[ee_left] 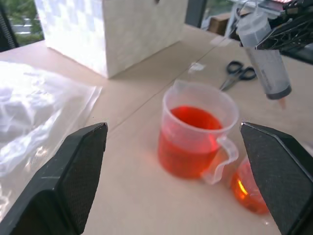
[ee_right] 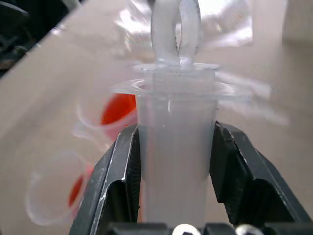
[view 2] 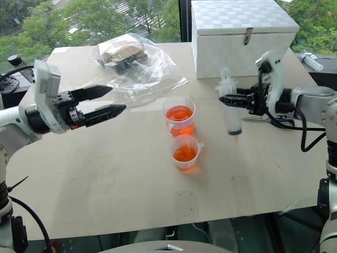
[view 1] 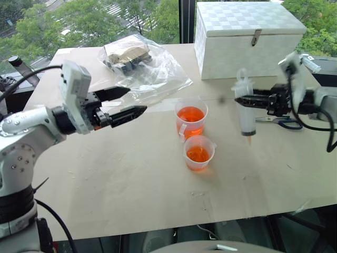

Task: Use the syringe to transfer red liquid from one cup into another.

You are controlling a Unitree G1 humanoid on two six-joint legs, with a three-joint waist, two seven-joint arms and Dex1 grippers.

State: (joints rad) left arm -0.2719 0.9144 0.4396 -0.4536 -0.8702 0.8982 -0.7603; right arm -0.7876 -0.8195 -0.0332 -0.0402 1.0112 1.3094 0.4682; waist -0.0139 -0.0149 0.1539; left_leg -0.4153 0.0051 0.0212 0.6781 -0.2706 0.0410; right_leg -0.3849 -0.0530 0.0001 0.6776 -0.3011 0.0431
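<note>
Meanwhile right gripper [view 1: 255, 99] clamps upright syringe [view 1: 245, 112] (left gripper [view 1: 138, 101] open).

Wide bare table [view 1: 131, 184] in front of the two cups, open for any approach from the near side. The taller cup [view 1: 191, 119] and shorter cup [view 1: 199, 153] stand just beside each other mid-table, with no lane between them. To their right, the syringe [view 1: 245, 108] hangs upright in the right claw [view 1: 251, 99], above bare tabletop. Scissors [view 1: 279, 121] lie beyond it. At the back, the white box [view 1: 247, 39] walls off the far edge, and the crumpled plastic bag [view 1: 142, 66] clutters the far left.
</note>
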